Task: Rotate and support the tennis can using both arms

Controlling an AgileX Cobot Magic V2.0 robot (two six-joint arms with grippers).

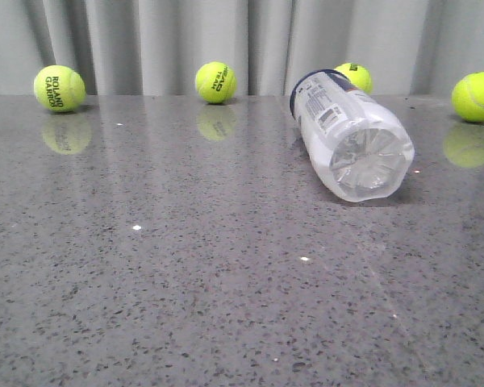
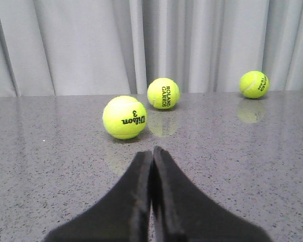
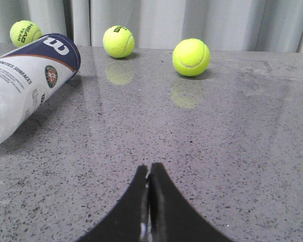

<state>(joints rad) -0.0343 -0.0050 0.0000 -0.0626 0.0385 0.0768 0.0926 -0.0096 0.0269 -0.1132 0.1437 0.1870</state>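
1. Plainly, the tennis can (image 1: 347, 133) lies on its side on the grey speckled table (image 1: 185, 282), its clear moulded base turned toward the front camera and its navy-banded end pointing away toward the curtain (image 1: 242, 40). Lying flat like this, it needs to be turned before it can stand, which is likely why the task calls for two arms.

2. The right gripper (image 3: 149, 174) has its two black fingers pressed together, tips touching, holding nothing. It sits low over the table, and the can (image 3: 28, 83) lies ahead of it and off to one side, well apart from the fingertips. From here the navy band and round logo face this gripper, so the long side wall is the part nearest its reach.

3. The left gripper (image 2: 152, 157) is likewise closed on nothing, fingers meeting along a thin seam. The can does not show in its view at all; what lies ahead of it is a Wilson ball (image 2: 124, 117) close by, a Roland Garros ball (image 2: 163, 93) just beyond, and a third ball (image 2: 254, 84) farther off and aside.

4. Neither arm appears in the front view, so both seem held back from the can.

5. My judgement: the task has not begun. Both grippers would have to part their fingers first, and the can, round and smooth on a glossy top, may roll when one side is nudged, so a second support matters.
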